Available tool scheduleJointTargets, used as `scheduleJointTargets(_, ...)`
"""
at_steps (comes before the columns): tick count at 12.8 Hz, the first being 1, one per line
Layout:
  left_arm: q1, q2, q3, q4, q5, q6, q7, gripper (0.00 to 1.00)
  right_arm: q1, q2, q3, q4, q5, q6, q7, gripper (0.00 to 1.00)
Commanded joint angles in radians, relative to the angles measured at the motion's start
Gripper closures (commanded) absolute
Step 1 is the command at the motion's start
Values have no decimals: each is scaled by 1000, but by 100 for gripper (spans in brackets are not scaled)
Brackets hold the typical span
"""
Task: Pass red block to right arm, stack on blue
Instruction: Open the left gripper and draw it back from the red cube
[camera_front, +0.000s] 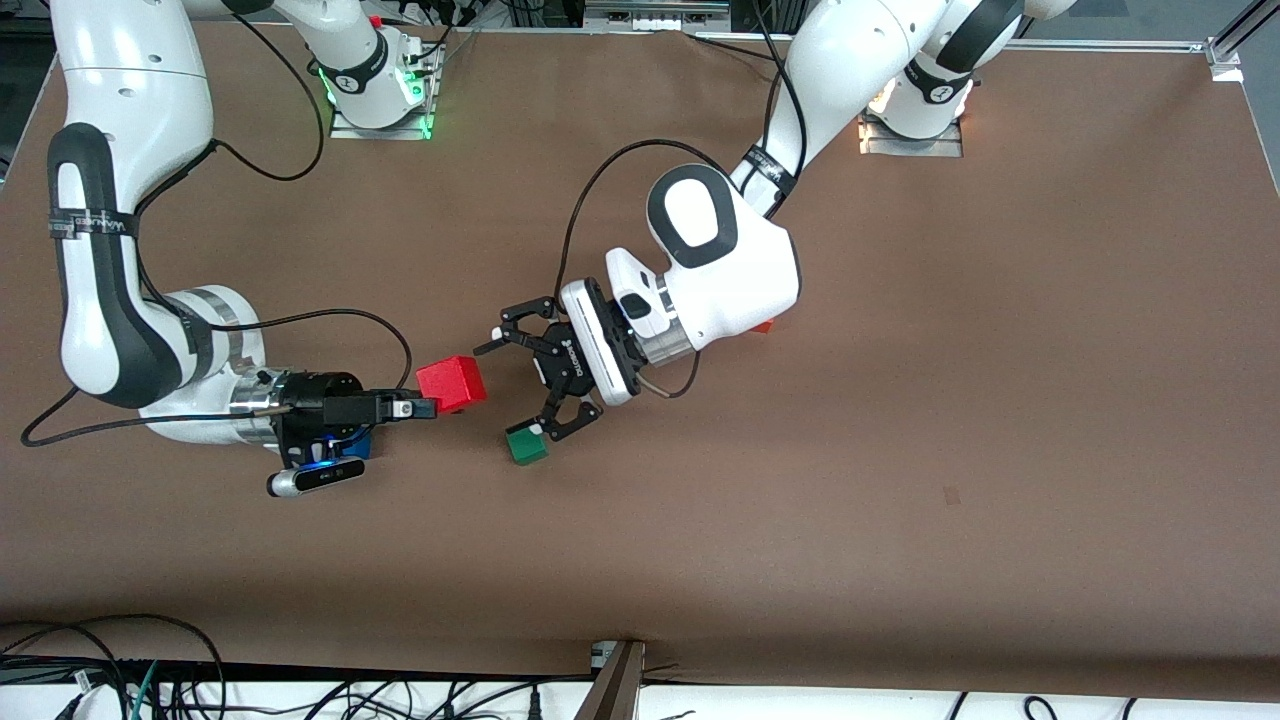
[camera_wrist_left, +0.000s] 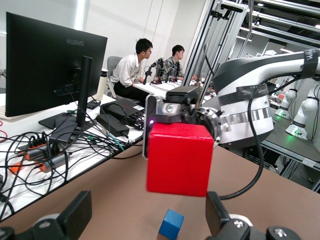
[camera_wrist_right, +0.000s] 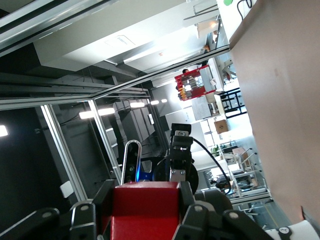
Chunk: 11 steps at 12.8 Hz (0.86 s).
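1 red block (camera_front: 452, 383): small matte cube with plain flat faces, held in the air above the brown table (camera_front: 900, 420), clamped by the right gripper (camera_front: 425, 407), whose forearm lies near level. 1 left gripper (camera_front: 532, 372): black fingers spread wide, facing the block from just beside it without touching, wrist turned sideways. 1 blue cube (camera_wrist_left: 171, 224): plain, resting on the table beneath the right gripper. 1 green cube (camera_front: 526, 444): under the left gripper.
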Motion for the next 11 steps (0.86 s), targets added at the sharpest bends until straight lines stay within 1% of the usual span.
scheduleJointTargets(1, 27, -86, 4, -101, 0, -50, 3, 0, -9, -8, -26, 70, -112, -11, 57, 92)
scheduleJointTargets(2, 44, -127, 4, -156, 29, -93, 1, 0, -7, -8, -41, 96, -157, -10, 65, 92)
scheduleJointTargets(4, 99, -210, 4, -280, 92, -186, 0, 0, -7, -11, -48, 128, -261, -1, 67, 92)
scheduleJointTargets(6, 157, -261, 5, -368, 135, -293, -2, 0, 2, -19, -72, 144, -365, 6, 68, 92)
scheduleJointTargets(8, 222, -292, 5, -440, 201, -396, -2, 0, 5, -46, -81, 152, -500, 41, 68, 92)
scheduleJointTargets(10, 283, -315, 5, -488, 312, -499, -6, 0, 8, -85, -80, 152, -665, 96, 68, 92)
scheduleJointTargets(11, 315, -327, 17, -509, 361, -557, -14, 0, 13, -106, -78, 152, -753, 128, 68, 92)
